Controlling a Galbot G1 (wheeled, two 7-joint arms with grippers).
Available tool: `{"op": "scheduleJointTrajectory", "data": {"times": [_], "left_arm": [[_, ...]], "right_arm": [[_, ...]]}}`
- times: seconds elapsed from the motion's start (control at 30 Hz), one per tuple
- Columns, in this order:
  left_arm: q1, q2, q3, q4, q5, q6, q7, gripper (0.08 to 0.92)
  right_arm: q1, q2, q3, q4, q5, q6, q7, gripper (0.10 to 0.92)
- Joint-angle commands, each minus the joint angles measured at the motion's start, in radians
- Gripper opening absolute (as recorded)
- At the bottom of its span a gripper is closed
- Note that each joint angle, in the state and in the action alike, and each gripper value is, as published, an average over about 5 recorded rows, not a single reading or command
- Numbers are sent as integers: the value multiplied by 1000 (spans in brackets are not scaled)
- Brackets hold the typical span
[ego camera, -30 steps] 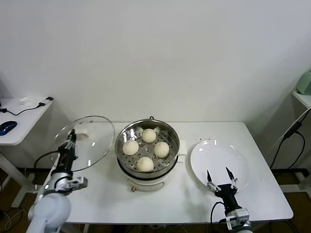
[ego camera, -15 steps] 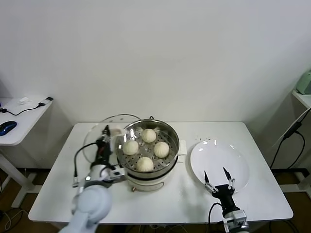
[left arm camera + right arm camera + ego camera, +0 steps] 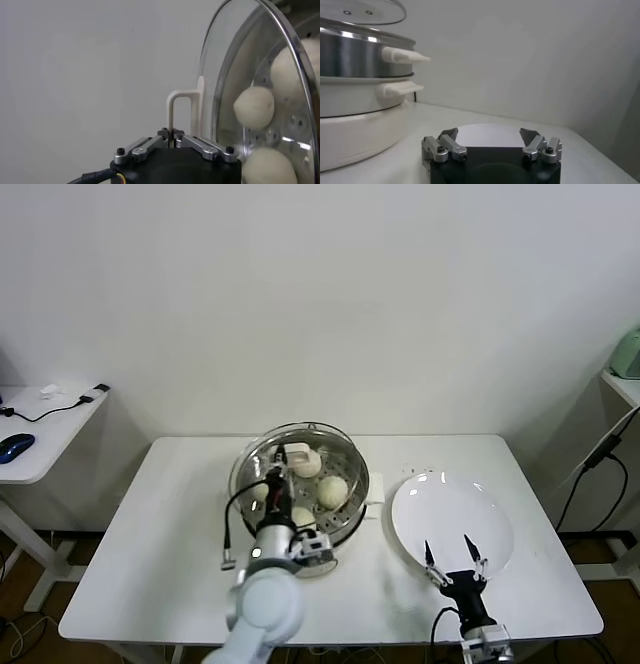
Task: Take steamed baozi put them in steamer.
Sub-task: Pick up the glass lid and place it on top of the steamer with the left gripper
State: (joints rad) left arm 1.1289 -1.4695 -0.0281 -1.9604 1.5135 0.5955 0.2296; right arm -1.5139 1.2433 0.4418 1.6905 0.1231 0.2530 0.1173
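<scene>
The steel steamer (image 3: pixel 358 480) stands mid-table on its white base, with several cream-white baozi (image 3: pixel 332 490) on its perforated tray. My left gripper (image 3: pixel 287 464) is shut on the white handle (image 3: pixel 296 453) of the round glass lid (image 3: pixel 252 466) and holds the lid tilted over the steamer. In the left wrist view the gripper (image 3: pixel 172 135) pinches the handle (image 3: pixel 174 105), and the baozi (image 3: pixel 254 107) show through the lid (image 3: pixel 216 75). My right gripper (image 3: pixel 451 562) is open and empty at the front edge of the white plate (image 3: pixel 450 514).
The right wrist view shows my open right gripper (image 3: pixel 489 134), the plate (image 3: pixel 487 131), the steamer wall (image 3: pixel 350 55) with its side handles, and the lid (image 3: pixel 365 10) above it. A side table (image 3: pixel 40 429) with cables stands at the far left.
My left arm has carried the glass lid from the left side of the table rightward to over the steamer. The right arm has barely moved.
</scene>
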Motion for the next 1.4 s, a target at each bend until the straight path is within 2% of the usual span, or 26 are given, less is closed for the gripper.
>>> {"op": "scheduleJointTrajectory", "data": {"times": [0.03,0.23,0.67,0.93,1.2,1.3,1.4], "left_arm": [[-20,-79,67,34,90,26,21,131],[-19,-97,80,71,113,28,11,131],[-2,-44,42,94,124,22,-7,131],[-6,-27,29,123,110,16,-56,131],[1,-17,22,137,109,4,-67,138],[0,-17,20,140,108,1,-73,190],[0,-13,18,133,104,-1,-73,275]], "right_arm": [[-2,8,12,-9,3,26,19,823],[5,18,18,-18,-13,27,49,823],[17,29,10,-25,-30,31,95,823],[8,31,8,-23,-35,34,91,823],[1,37,5,-14,-37,35,84,823],[-3,37,6,-10,-36,34,79,823],[-6,36,7,-5,-36,32,74,823]]}}
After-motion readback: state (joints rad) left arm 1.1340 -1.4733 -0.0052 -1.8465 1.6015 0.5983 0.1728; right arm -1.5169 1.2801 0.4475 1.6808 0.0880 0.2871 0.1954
